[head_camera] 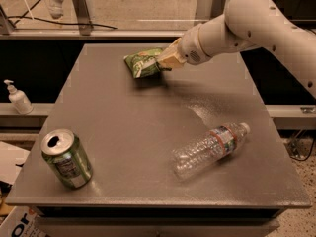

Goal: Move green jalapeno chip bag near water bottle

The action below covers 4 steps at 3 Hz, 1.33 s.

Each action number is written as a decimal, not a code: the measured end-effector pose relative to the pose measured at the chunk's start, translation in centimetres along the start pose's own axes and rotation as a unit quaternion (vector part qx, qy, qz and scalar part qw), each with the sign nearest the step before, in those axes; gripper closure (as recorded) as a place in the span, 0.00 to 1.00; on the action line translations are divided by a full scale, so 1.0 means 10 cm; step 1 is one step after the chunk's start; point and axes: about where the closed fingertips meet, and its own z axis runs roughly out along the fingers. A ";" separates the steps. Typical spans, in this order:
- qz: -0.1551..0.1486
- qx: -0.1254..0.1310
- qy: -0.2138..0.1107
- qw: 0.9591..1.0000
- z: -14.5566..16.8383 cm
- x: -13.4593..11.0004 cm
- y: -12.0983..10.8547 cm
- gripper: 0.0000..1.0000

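The green jalapeno chip bag [142, 63] is held above the far middle of the grey table [118, 132], tilted, with a shadow under it. My gripper [164, 60] is shut on the bag's right edge, at the end of the white arm that comes in from the upper right. The water bottle [211, 149] lies on its side near the table's front right, white cap pointing right and away, label band near the cap end. The bag is well apart from the bottle, up and to the left of it.
A green soda can [66, 158] stands upright at the table's front left corner. A small white pump dispenser [18, 97] sits on a ledge off the left edge. A railing runs behind the table's far edge.
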 end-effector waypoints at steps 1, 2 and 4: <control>0.002 -0.005 0.004 1.000 -0.29 -0.01 0.15 1.00; 0.005 -0.014 0.006 1.000 -0.53 0.02 0.37 1.00; 0.032 -0.035 0.016 0.999 -0.81 0.32 0.85 1.00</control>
